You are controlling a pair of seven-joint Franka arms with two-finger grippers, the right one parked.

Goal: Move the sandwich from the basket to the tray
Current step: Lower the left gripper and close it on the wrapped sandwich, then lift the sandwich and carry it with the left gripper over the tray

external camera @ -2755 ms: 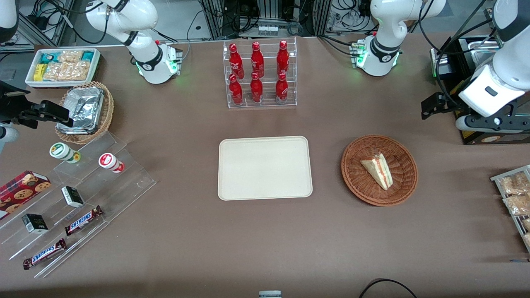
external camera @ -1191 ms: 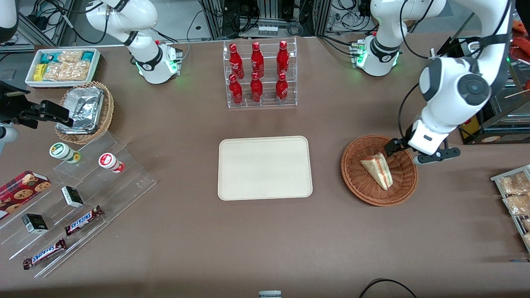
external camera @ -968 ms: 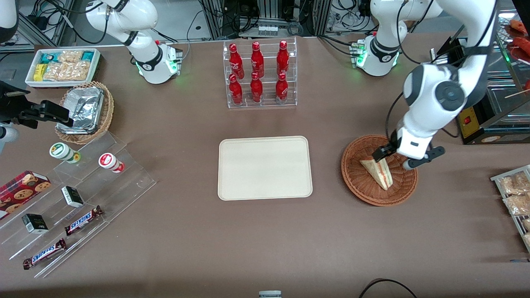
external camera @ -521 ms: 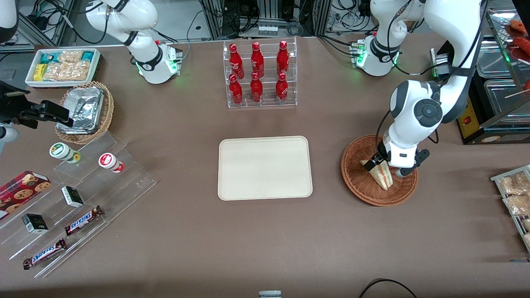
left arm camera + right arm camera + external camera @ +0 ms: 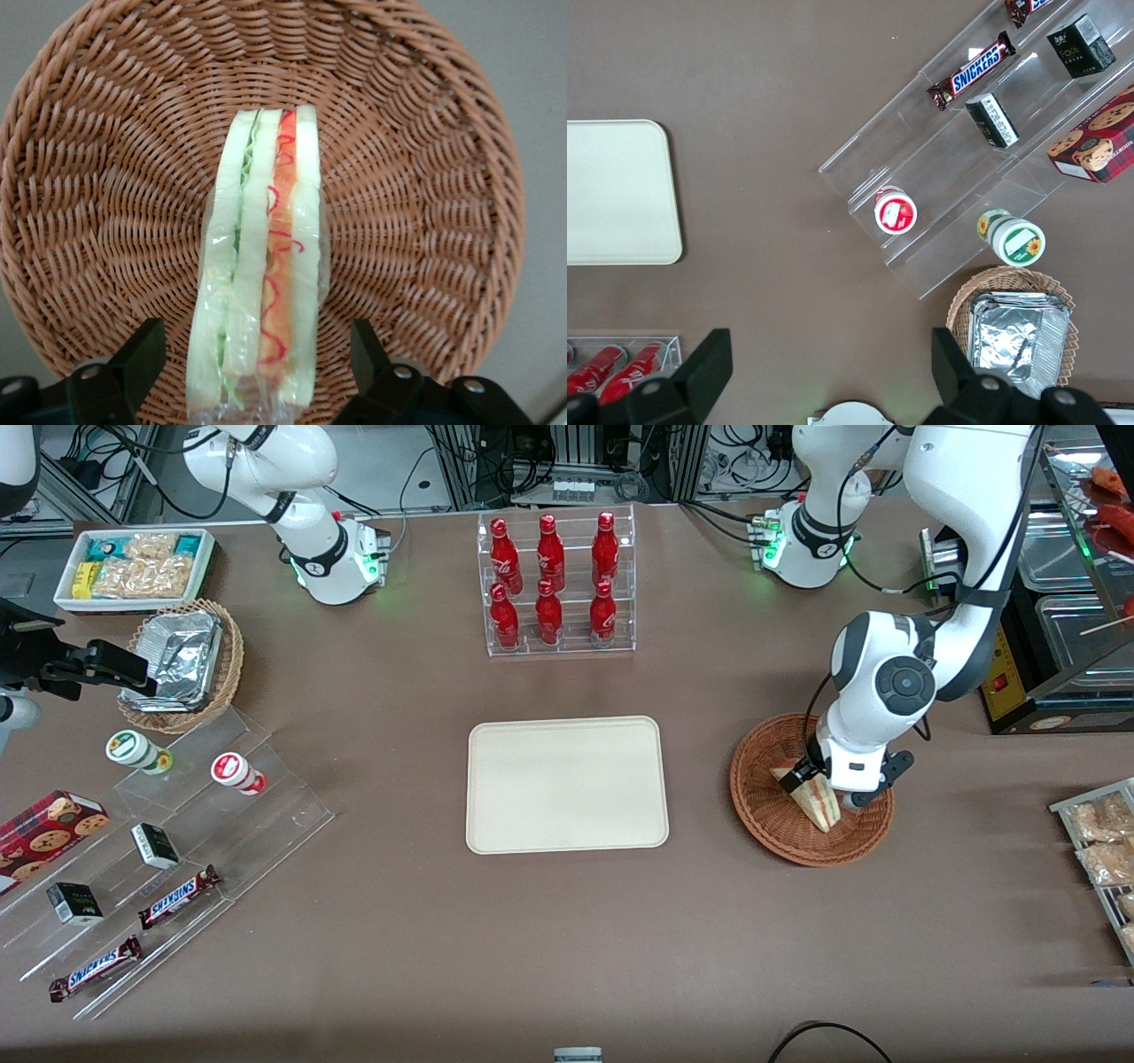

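Note:
The sandwich (image 5: 821, 806), a clear-wrapped wedge with red and green filling, lies in the reddish-brown wicker basket (image 5: 760, 815), toward the working arm's end of the table. My gripper (image 5: 828, 786) is above the basket, coming down over the sandwich's wide end. In the left wrist view the sandwich (image 5: 266, 266) lies edge-up on the basket (image 5: 425, 177), and the gripper (image 5: 255, 345) is open. Its black fingers (image 5: 142, 354) are still above the sandwich, one toward each side. The cream tray (image 5: 567, 784) sits bare at the table's middle, beside the basket; the tray (image 5: 616, 190) also shows in the right wrist view.
A clear rack of red bottles (image 5: 556, 584) stands farther from the camera than the tray. Toward the parked arm's end are a tan basket with foil containers (image 5: 182, 664), a white snack bin (image 5: 133, 567) and a stepped acrylic shelf (image 5: 168, 841). Snack packets (image 5: 1103, 850) lie beside the basket.
The left arm swung in from the working arm's end of the table and came down over the basket. Its open gripper is now above the sandwich, which has not moved.

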